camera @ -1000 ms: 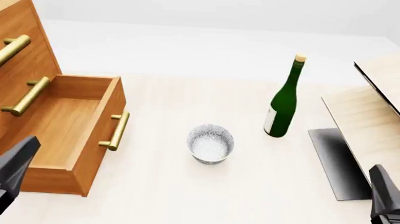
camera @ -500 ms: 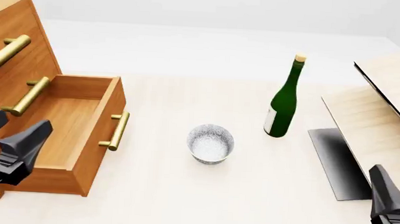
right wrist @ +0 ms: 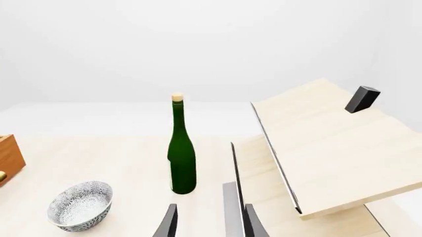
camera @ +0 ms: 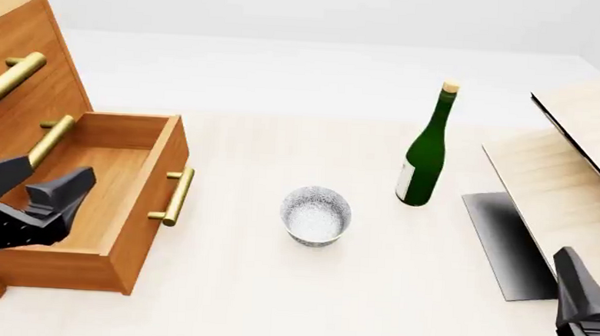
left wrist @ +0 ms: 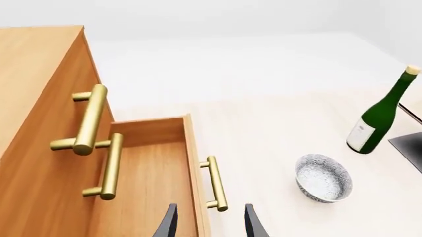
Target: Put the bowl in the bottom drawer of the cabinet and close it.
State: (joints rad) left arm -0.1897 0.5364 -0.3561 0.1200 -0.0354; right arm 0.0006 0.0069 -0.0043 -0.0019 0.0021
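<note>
**Me:** I've got the left gripper [camera: 34, 185] at the left edge of the front view, hanging over the bottom drawer [camera: 123, 197] with its fingers spread and nothing between them. The drawer stands pulled out of the cabinet [camera: 13, 60], its box bare.

**Partner:** And the bowl?

**Me:** The bowl [camera: 316, 215] sits upright on the table [camera: 273, 290] at the centre of the frame, well apart from the drawer and from both arms. The right gripper [camera: 585, 306] is parked at the lower right corner; in its wrist view the fingers stand apart, holding nothing.

**Partner:** What worries you?

**Me:** Three things, I'd say. Swinging the left arm toward the bowl, I could clip the brass drawer handle [camera: 177, 196] or the drawer front and nudge it partly shut. The bowl's rim is round and looks smooth, so a shallow pinch may let it slip or tip. And the green bottle [camera: 424, 151] stands near the bowl, toward the upper right; it's tall and narrow, so a wide sweep could topple it.
</note>
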